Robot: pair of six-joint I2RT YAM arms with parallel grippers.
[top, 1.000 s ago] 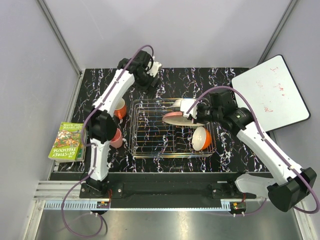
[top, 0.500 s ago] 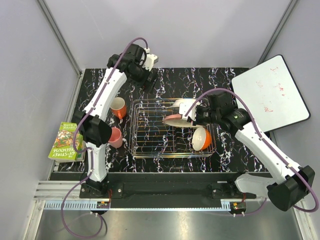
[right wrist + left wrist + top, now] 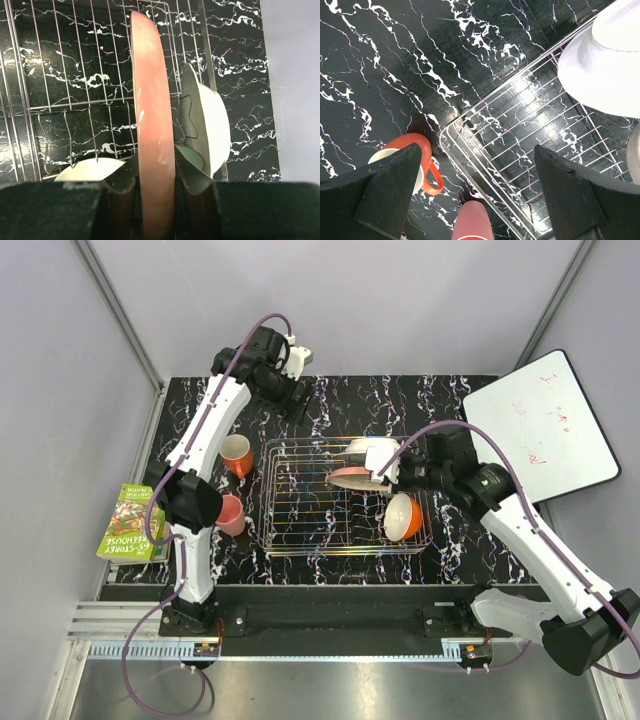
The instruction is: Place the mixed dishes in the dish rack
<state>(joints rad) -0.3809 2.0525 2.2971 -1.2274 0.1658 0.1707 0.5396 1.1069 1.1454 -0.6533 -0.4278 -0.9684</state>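
My right gripper (image 3: 385,476) (image 3: 156,170) is shut on the rim of the pink-and-peach plate (image 3: 350,478) (image 3: 150,110), held on edge over the dish rack (image 3: 300,502) (image 3: 60,75) (image 3: 535,125). Beside it in the rack, the white plate (image 3: 372,448) (image 3: 215,125) (image 3: 605,65) stands on edge, with a sliver of the pale green bowl (image 3: 191,156) next to it. The orange bowl (image 3: 404,517) (image 3: 87,171) leans in the rack's right end. My left gripper (image 3: 296,397) (image 3: 476,150) hangs open and empty above the table's far side. The orange mug (image 3: 237,455) (image 3: 410,160) and pink mug (image 3: 230,515) (image 3: 472,222) stand left of the rack.
A green book (image 3: 133,523) lies at the table's left edge. A whiteboard (image 3: 540,425) leans at the right. Grey walls close in the back and sides of the black marble table (image 3: 450,540).
My left arm has raised its gripper a little. My right gripper has barely moved, still holding the pink-and-peach plate over the rack.
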